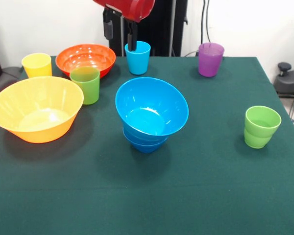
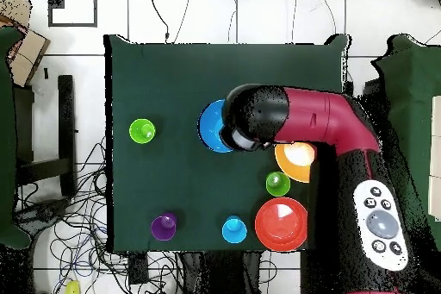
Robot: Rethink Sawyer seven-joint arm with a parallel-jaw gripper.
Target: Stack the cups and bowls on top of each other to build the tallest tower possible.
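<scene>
A red robot arm reaches over the middle of a green tabletop (image 1: 206, 186). Its end effector (image 1: 132, 45) hangs open, well clear of the light blue cup (image 1: 137, 58) and not pinching the rim. Mid-table stands the tower (image 1: 149, 115), three nested blue bowls. To do this well, grip the rim firmly, lift straight up, and clear the orange-red bowl (image 1: 85, 58) nearby.

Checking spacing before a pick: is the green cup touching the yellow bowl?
Cannot tell. In the front view the green cup overlaps the yellow bowl rim with no visible gap; overhead, the arm hides most of the bowl.
</scene>
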